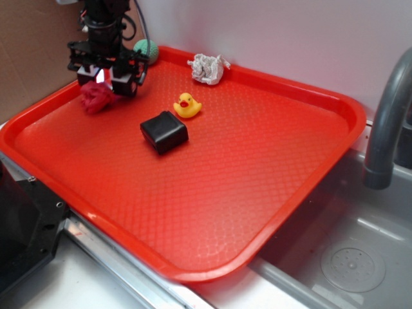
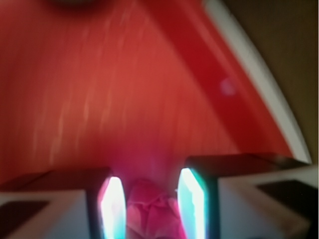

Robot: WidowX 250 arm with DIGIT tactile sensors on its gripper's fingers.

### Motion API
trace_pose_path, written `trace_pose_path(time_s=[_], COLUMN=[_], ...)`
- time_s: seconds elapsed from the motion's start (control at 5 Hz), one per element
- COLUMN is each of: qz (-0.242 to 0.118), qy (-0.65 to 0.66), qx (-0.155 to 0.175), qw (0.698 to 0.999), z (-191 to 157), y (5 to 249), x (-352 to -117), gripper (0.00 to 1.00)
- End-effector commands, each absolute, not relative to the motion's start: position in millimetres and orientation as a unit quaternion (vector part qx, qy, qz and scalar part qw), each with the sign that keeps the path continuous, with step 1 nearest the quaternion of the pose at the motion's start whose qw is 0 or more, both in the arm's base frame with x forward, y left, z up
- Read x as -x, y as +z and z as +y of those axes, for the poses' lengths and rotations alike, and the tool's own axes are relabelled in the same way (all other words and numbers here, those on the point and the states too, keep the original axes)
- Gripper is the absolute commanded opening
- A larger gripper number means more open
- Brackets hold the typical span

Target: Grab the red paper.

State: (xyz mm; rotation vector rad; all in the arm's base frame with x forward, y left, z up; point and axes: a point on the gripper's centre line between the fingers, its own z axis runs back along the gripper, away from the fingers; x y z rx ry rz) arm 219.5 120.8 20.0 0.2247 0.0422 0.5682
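The gripper [image 2: 148,209] stood with its jaws around the red paper [image 2: 149,211], the wad sitting directly between the fingers [image 2: 113,206] and seemingly pinched by them. It lay at the red tray's [image 1: 335,109] far left corner, near the green knitted ball [image 1: 148,47], apart from the rubber duck [image 1: 187,105] and black block [image 1: 165,132].

A kitchen-like test setup: grey faucet [image 1: 386,122] over a steel sink [image 1: 351,257]; red tray [image 1: 309,187] alongside
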Motion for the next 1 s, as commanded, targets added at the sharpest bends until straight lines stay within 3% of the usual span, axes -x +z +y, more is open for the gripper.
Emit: trace_pose_path(time_s=[0.0,0.6,0.8], qz=[-0.021,-0.018,-0.029], qy=[0.241,0.243,0.229], qx=[-0.066,-0.068,-0.056], qw=[0.968,0.967,0.972], z=[124.4,130.5,123.0], y=[69.1,68.8,86.0], x=[-173.7,-167.0,-163.9], gripper=[0.00,0.00,0.00])
